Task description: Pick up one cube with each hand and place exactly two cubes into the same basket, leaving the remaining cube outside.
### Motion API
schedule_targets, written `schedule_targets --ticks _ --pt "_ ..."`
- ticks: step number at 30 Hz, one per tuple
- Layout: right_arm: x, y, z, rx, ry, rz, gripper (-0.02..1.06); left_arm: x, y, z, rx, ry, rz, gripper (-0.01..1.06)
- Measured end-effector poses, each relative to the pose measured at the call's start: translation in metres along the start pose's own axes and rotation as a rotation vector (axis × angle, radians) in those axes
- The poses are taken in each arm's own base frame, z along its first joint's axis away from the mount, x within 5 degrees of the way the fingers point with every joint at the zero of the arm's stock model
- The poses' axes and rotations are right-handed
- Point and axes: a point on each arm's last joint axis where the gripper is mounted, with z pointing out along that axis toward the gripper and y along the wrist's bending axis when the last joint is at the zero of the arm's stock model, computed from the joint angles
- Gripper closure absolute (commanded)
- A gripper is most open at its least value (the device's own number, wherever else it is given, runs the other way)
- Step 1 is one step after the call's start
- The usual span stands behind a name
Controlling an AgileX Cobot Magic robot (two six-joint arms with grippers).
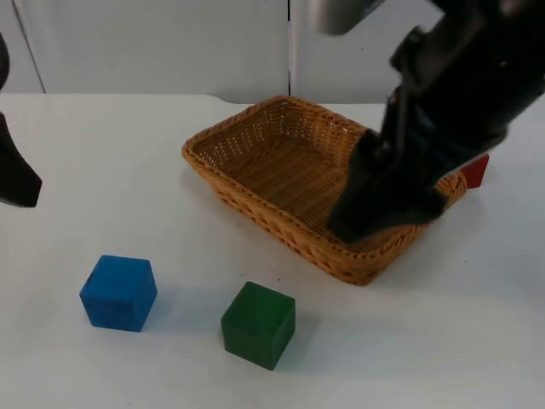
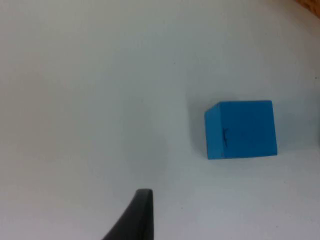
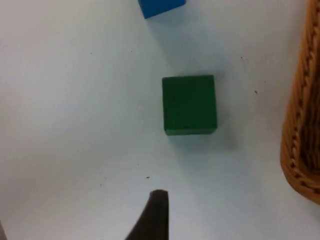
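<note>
Right gripper [image 1: 362, 223] hangs over the basket's [image 1: 255, 128] five o'clock rim; whether it's wide or narrow, can't tell. Green cube [image 1: 258, 324] and blue cube [image 1: 119, 291] sit outside at seven o'clock, red cube [image 1: 475, 170] at three. Left gripper [image 1: 19, 183] waits at nine o'clock, spread open.

Your top camera sat fixed above the desk [image 1: 102, 153], facing down and forward toward the grey partition wall [image 1: 153, 43]; it took in the basket [image 1: 255, 162], the blue cube [image 1: 118, 291] and the green cube [image 1: 258, 324]. Your left wrist camera looked down along its pincer, close over the blue cube [image 2: 241, 129]. Your right wrist camera looked down on the green cube [image 3: 189, 104]. It shared the blue cube [image 3: 161, 7] with the left wrist view, and the basket rim [image 3: 302, 130] with the top view.
</note>
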Motion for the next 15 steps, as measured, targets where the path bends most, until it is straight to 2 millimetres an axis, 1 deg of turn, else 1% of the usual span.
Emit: schedule_targets --ticks 1,3,4,6,7,11,12,15 --pt "0.000 0.000 0.000 0.000 0.000 0.000 0.23 0.000 0.000 0.000 0.000 0.000 0.000 0.00" --pt "-0.007 0.003 0.012 -0.001 0.017 -0.036 0.23 -0.004 0.000 0.004 0.011 0.004 -0.003 0.00" --pt "-0.008 0.004 0.014 -0.001 0.018 -0.042 0.23 -0.007 0.000 0.005 0.018 0.005 -0.002 0.00" --pt "-0.013 0.002 0.025 0.001 0.017 -0.054 0.23 -0.014 0.001 0.008 0.023 0.002 0.001 0.00" --pt "-0.013 0.002 0.025 0.001 0.017 -0.054 0.23 -0.014 0.001 0.008 0.023 0.002 0.001 0.00" --pt "-0.016 -0.001 0.041 0.004 0.025 -0.087 0.23 -0.025 0.006 0.023 0.028 0.034 0.012 0.00" --pt "-0.016 -0.001 0.041 0.004 0.025 -0.087 0.23 -0.025 0.006 0.023 0.028 0.034 0.012 0.00" --pt "-0.017 -0.003 0.050 0.013 0.019 -0.107 0.23 -0.029 0.009 0.038 0.045 0.085 0.010 0.00"
